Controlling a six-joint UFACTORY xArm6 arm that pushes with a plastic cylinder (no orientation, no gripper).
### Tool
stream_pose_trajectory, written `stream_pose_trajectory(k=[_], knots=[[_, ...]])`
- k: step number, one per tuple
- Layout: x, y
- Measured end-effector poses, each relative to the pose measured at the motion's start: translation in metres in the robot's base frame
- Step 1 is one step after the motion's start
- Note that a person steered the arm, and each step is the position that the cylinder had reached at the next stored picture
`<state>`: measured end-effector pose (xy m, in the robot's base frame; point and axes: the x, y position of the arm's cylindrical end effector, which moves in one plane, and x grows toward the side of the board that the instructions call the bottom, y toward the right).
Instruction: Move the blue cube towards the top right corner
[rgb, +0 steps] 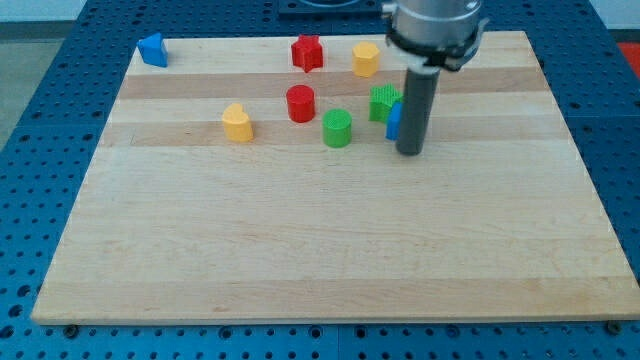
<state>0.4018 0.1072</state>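
The blue cube (394, 121) sits right of the board's middle, mostly hidden behind my rod; only its left edge shows. My tip (409, 151) rests on the board just right of and below the cube, touching or nearly touching it. A green star-shaped block (383, 102) stands against the cube's upper left.
A green cylinder (337, 128), a red cylinder (300, 103) and a yellow block (237, 122) lie to the left. A red star (307, 52) and a yellow hexagonal block are near the top edge. Another blue block (152, 49) sits at the top left corner. The wooden board (320, 240) is surrounded by blue pegboard.
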Motion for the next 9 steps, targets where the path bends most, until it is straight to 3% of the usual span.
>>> stream_pose_trajectory(k=[1,2,4,5,6,7,8,9], knots=[[-0.049,0.053],[-0.066,0.080],[0.018,0.069],[0.019,0.000],[-0.021,-0.022],[-0.081,0.002],[-0.111,0.028],[-0.098,0.024]])
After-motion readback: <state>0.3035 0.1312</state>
